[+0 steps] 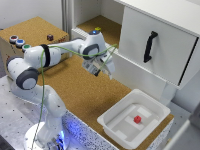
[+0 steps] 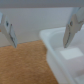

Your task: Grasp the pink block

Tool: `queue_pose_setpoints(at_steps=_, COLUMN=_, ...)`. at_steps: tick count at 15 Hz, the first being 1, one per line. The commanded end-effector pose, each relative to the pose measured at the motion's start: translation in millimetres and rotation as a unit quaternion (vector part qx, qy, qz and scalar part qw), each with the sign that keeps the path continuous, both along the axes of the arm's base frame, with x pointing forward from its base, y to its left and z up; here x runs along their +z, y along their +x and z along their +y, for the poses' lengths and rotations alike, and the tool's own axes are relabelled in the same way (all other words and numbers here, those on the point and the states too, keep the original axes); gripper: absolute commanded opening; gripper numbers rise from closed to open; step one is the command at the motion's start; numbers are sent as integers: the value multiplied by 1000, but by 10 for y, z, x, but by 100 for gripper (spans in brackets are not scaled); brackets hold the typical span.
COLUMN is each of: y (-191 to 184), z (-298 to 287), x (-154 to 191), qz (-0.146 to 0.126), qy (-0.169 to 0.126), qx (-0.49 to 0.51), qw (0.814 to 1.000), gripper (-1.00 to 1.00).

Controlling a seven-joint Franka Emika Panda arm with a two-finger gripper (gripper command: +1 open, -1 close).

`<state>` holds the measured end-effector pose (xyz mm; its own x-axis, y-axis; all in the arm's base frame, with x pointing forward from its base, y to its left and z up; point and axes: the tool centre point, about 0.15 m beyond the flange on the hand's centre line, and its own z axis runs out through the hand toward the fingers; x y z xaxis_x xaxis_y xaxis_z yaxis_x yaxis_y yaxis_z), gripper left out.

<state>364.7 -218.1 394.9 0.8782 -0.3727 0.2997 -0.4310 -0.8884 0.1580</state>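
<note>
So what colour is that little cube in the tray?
Reddish-pink block, clearest in the exterior view.

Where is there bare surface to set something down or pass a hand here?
Widest free patch: the cork top between the arm and the white tray. Inside the tray, bare floor surrounds the pink block. Crowded: the raised box with its buttons and dark cube, and under the gripper, jaws open, beside the drawer.

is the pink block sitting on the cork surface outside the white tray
No, the pink block lies inside the white tray, on its floor, in the exterior view.
</note>
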Motion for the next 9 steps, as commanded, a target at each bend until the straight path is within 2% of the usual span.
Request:
queue_pose_setpoints(at_steps=1, y=-26, z=-1082, x=-363, qz=7, qy=20, qx=-143, qw=990, gripper=100)
queue_pose_setpoints(at_steps=3, y=-42, z=-1300, x=-510, qz=10, qy=39, qx=-181, qw=983, gripper=100)
queue_pose_setpoints(at_steps=4, y=-10, z=-1437, x=-617, qz=14, qy=61, qx=-200, qw=978, gripper=100)
queue_pose_setpoints(at_steps=9, y=227, z=-1809, x=-903, qz=27, qy=96, qx=-236, qw=967, gripper=100)
